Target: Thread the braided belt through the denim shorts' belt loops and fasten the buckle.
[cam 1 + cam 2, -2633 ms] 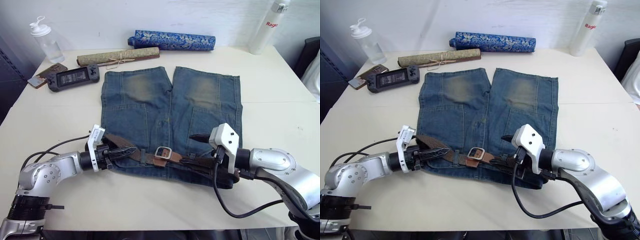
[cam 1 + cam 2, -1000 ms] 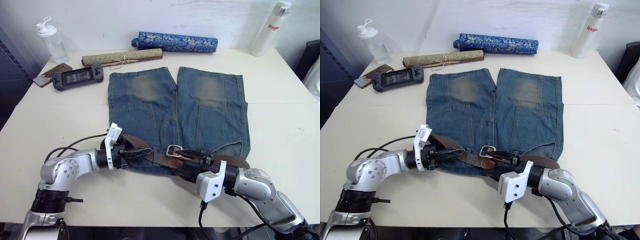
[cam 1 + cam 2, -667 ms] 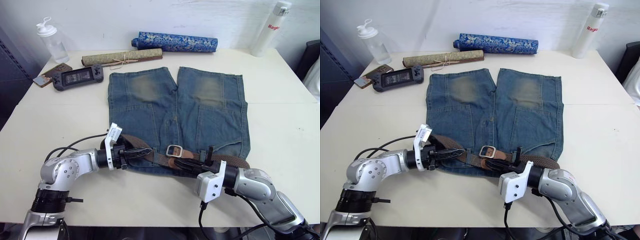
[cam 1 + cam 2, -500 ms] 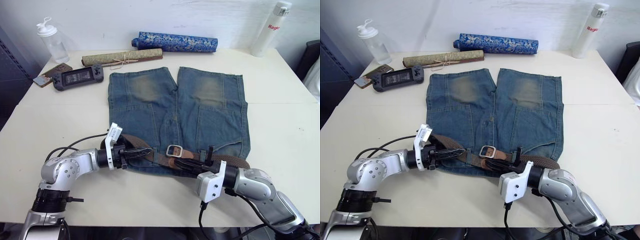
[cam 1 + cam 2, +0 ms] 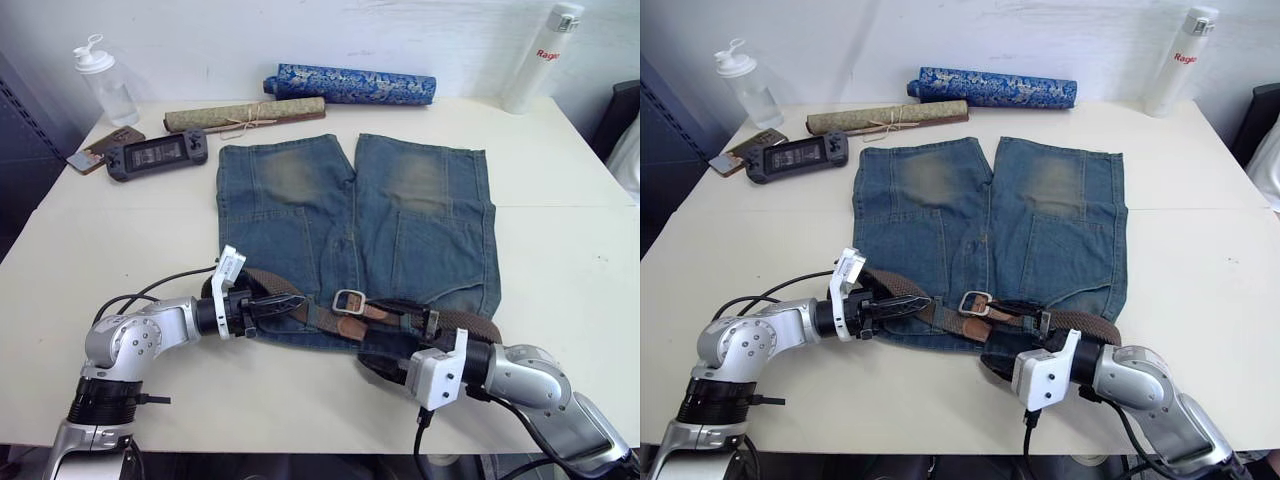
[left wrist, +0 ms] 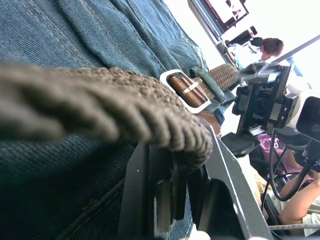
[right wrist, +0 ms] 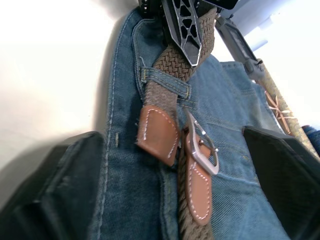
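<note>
Cream table (image 5: 560, 230) — left fingers (image 5: 262, 306) clamp braided belt (image 5: 300, 306); right fingers (image 5: 425, 322) spread, low.

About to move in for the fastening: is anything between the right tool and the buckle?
Nothing visible does. The right tool is open, and the buckle lies uncovered on the denim shorts straight ahead of its fingers. The belt's leather tip lies beside the buckle, not across it.
</note>
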You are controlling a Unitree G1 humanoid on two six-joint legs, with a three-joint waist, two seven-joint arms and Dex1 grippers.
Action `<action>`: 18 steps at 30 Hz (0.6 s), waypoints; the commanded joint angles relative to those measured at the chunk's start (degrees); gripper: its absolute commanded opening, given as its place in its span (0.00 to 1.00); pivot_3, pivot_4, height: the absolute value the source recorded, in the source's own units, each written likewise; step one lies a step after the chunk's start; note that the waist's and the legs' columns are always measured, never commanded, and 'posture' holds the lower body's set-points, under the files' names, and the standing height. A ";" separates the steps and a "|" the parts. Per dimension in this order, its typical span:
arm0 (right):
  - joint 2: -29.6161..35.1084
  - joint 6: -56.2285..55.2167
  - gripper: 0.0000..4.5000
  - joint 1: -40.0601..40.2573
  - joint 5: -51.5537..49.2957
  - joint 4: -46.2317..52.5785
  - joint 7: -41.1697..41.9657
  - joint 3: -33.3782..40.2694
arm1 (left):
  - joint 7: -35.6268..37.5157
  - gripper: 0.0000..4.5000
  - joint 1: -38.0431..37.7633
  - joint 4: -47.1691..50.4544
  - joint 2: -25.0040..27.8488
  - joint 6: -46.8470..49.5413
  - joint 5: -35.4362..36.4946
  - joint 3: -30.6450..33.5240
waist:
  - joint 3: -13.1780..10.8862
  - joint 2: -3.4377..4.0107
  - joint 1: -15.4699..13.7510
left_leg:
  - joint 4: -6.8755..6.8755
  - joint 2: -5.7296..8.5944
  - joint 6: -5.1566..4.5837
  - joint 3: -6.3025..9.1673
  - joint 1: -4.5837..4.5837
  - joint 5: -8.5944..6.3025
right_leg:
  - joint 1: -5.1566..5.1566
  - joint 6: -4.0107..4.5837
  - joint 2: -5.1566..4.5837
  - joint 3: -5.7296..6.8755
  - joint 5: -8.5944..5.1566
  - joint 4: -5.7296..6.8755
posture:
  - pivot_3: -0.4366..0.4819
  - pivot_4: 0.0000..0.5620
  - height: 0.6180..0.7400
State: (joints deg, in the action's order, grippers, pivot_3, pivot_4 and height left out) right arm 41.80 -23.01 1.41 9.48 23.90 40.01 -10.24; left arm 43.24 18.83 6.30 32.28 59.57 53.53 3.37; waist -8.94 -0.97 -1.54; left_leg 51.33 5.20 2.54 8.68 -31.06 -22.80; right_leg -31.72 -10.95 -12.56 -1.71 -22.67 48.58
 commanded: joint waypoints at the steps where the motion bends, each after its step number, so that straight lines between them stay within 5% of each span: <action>1: -1.33 -2.21 0.99 -1.34 2.35 -0.73 -2.08 0.23 | 0.62 0.00 0.08 1.30 -0.35 0.24 0.14 0.53 | 0.00 0.00 0.00 | 0.00 0.00 0.00 0.00 0.00 0.00 | 0.00 0.00 0.00 0.00 0.00 0.01 | 0.48 0.27 0.16; 10: -2.74 -2.68 0.99 -2.24 3.77 -1.02 -2.95 -0.72 | 0.66 0.00 0.18 1.10 -0.18 0.34 -0.03 0.74 | 0.00 0.00 0.01 | 0.01 0.01 0.01 0.00 0.00 0.00 | -0.01 0.00 0.01 0.00 0.00 0.06 | 0.48 0.27 0.16; 13: -2.88 -4.28 0.82 -2.59 3.95 -0.76 -3.49 -0.53 | 0.67 0.00 0.28 1.00 -0.19 0.33 -0.11 0.71 | 0.00 0.00 0.02 | 0.02 0.00 0.01 0.00 0.00 0.01 | -0.01 -0.01 0.01 0.00 0.00 0.08 | 0.48 0.27 0.16; 18: -2.75 -5.16 0.28 -2.58 4.40 -0.82 -3.14 -1.03 | 0.73 0.00 0.47 0.91 -0.30 0.33 -0.23 0.55 | 0.00 0.00 0.02 | 0.05 0.01 0.01 0.00 0.00 0.00 | -0.01 -0.01 0.01 0.00 0.00 0.14 | 0.48 0.27 0.16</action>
State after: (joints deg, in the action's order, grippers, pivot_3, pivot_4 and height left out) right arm 39.44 -27.13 -0.82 13.66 21.95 37.40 -10.97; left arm 43.24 18.83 6.30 32.23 59.76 53.30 3.48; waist -8.94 -0.97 -1.52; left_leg 51.37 5.21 2.55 8.68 -31.06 -22.80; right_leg -31.73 -10.96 -12.56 -1.71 -22.67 48.72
